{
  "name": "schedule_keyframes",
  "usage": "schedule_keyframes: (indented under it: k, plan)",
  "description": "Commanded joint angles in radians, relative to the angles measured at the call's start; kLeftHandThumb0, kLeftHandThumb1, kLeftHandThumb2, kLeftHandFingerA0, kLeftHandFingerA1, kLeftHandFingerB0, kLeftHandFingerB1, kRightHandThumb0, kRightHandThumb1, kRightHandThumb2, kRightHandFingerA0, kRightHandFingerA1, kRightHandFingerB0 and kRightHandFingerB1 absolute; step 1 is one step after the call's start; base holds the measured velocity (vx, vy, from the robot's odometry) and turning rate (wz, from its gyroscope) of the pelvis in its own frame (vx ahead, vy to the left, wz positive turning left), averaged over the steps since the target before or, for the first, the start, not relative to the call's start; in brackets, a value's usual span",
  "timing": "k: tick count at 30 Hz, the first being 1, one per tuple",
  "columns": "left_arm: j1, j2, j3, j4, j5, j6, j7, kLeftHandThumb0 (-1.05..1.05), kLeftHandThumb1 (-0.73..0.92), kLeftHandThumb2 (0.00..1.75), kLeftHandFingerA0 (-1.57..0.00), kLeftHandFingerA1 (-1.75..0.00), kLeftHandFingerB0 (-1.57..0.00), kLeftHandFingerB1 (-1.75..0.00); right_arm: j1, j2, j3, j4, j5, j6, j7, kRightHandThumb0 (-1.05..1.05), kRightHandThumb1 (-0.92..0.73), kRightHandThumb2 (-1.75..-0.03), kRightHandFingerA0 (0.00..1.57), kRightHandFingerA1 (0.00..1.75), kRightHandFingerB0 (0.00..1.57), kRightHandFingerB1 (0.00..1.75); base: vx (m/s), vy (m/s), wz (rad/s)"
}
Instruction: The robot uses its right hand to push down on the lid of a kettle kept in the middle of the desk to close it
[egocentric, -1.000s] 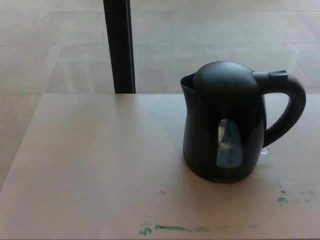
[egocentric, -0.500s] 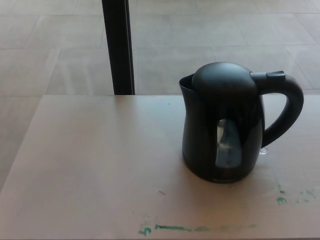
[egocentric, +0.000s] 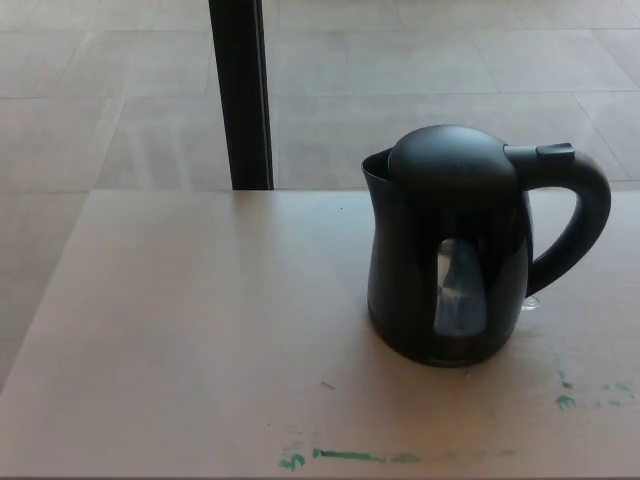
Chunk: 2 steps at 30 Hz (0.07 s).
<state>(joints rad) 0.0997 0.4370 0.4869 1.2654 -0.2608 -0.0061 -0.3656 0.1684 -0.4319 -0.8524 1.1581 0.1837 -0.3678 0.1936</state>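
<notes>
A black electric kettle (egocentric: 450, 250) stands upright on the pale desk (egocentric: 200, 320), right of centre. Its domed lid (egocentric: 452, 155) rests low on the body, and whether it is fully latched I cannot tell. The handle (egocentric: 580, 215) points to the right, with a small release button (egocentric: 556, 151) at its top. A clear water window (egocentric: 460, 290) faces me. Neither of my hands shows in the head view.
A black vertical post (egocentric: 240, 95) rises behind the desk's far edge at the left. Green marker strokes (egocentric: 345, 457) lie near the desk's front edge, and more green marks (egocentric: 590, 395) at the right. Tiled floor lies beyond.
Only the camera has shifted slightly; the kettle has not moved on the desk.
</notes>
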Motion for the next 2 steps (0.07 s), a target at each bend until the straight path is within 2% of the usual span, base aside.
schedule_keyframes:
  k: [1,2]
  plan:
    - [-0.017,0.004,0.016,-0.007,-0.024,0.025,0.009,-0.89,0.72,1.09,-0.44,-0.57,-0.33,-0.51,-0.008,0.012,0.041,-0.015,0.057,-0.003,0.014,-0.78,-0.45,-0.91,0.85,0.95,0.69,0.83,0.00,0.000,0.00]
    - [-0.017,0.004,0.016,-0.007,-0.024,0.025,0.009,-0.89,0.72,1.09,-0.44,-0.57,-0.33,-0.51,-0.008,0.012,0.041,-0.015,0.057,-0.003,0.014,-0.78,-0.45,-0.91,0.85,0.95,0.69,0.83,0.00,0.000,0.00]
